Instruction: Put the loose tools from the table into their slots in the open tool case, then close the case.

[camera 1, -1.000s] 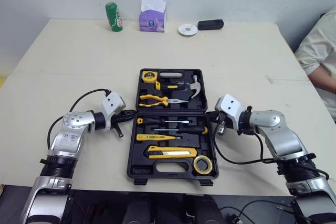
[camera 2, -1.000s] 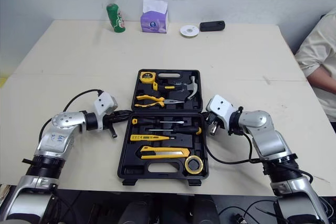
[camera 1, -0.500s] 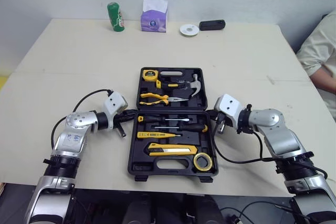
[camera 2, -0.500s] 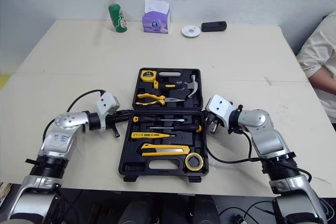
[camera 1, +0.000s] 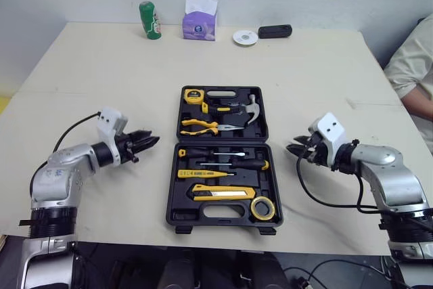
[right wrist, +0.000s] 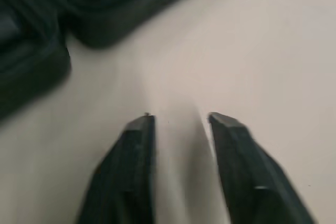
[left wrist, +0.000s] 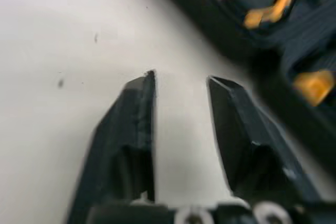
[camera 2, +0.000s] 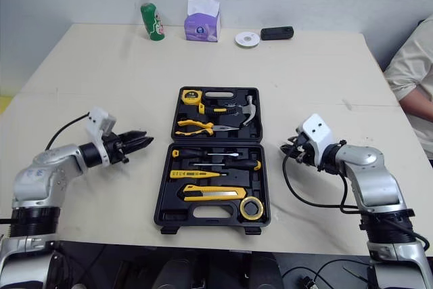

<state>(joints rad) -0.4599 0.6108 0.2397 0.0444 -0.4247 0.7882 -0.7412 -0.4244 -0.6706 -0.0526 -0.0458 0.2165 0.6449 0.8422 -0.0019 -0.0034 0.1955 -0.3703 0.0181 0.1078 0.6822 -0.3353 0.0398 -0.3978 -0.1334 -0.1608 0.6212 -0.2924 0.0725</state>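
The black tool case [camera 1: 171,194] lies open at the table's middle. Its far half holds a tape measure [camera 1: 193,95], a hammer [camera 1: 252,108] and pliers [camera 1: 197,125]. Its near half holds screwdrivers [camera 1: 223,164], a yellow utility knife [camera 1: 220,193] and a tape roll [camera 1: 262,208]. My left gripper [camera 1: 151,141] hovers left of the case, pointing at it, open with nothing between its fingers [left wrist: 134,114]. My right gripper [camera 1: 295,148] is just right of the case, also open and empty, its fingers [right wrist: 236,156] above bare table.
Along the far edge stand a green can [camera 1: 149,19], a purple tissue pack [camera 1: 199,18], a white disc [camera 1: 244,37] and a black device [camera 1: 275,31]. A person's arm and sleeve [camera 1: 411,72] show at the right edge. Cables trail from both wrists.
Both grippers have drawn back from the case's sides, the left one farther, and both have gone from shut to open. The case and its tools have not moved.
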